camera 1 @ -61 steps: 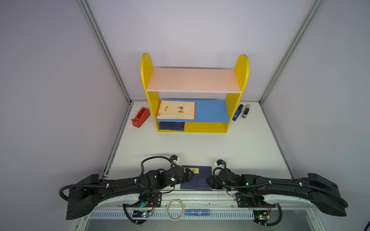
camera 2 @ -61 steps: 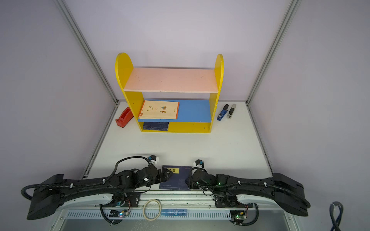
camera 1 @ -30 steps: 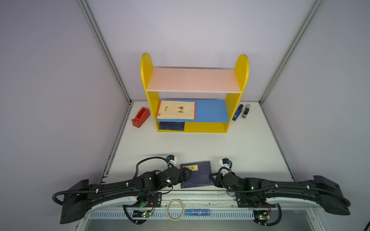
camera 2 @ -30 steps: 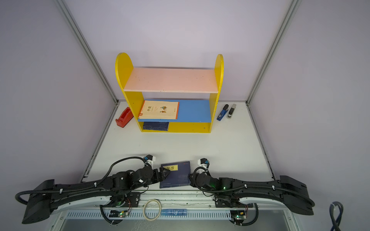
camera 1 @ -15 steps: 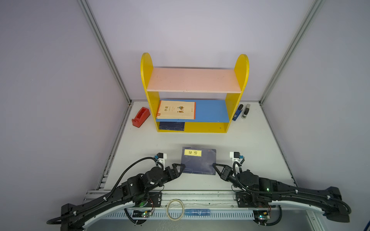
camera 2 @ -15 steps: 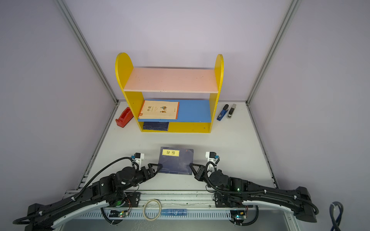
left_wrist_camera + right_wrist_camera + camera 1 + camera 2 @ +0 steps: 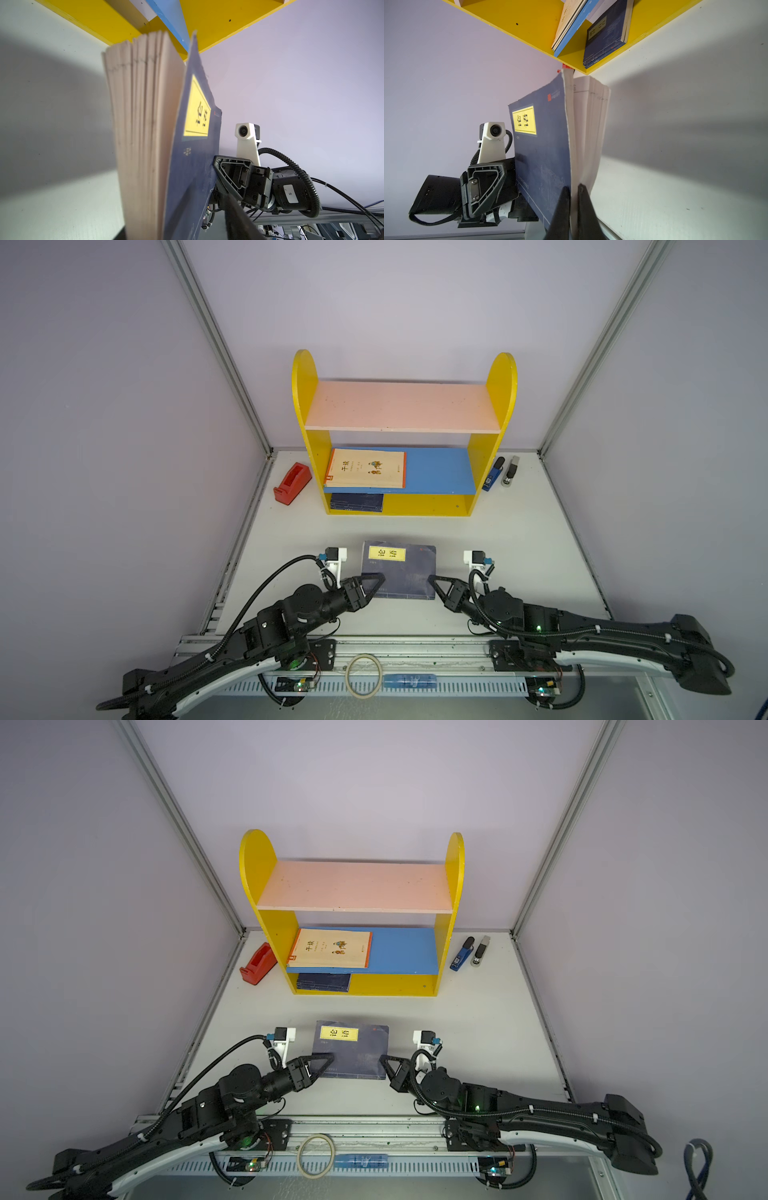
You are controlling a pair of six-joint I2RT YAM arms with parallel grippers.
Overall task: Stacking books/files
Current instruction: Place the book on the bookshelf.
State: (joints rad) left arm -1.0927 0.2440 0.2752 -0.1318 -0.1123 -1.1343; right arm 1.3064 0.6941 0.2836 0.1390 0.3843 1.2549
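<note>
The matte navy paperback, yellow rectangular label up, hangs above the white tabletop before the yellow shelf, cream pages fanning. Tapered black fingers of the right gripper pinch its cover; those of the left gripper straddle the opposite edge, whether clamped I cannot tell.

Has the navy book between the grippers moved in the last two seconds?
Yes. In both top views the navy book has travelled away from the front rail and toward the yellow shelf.
</note>
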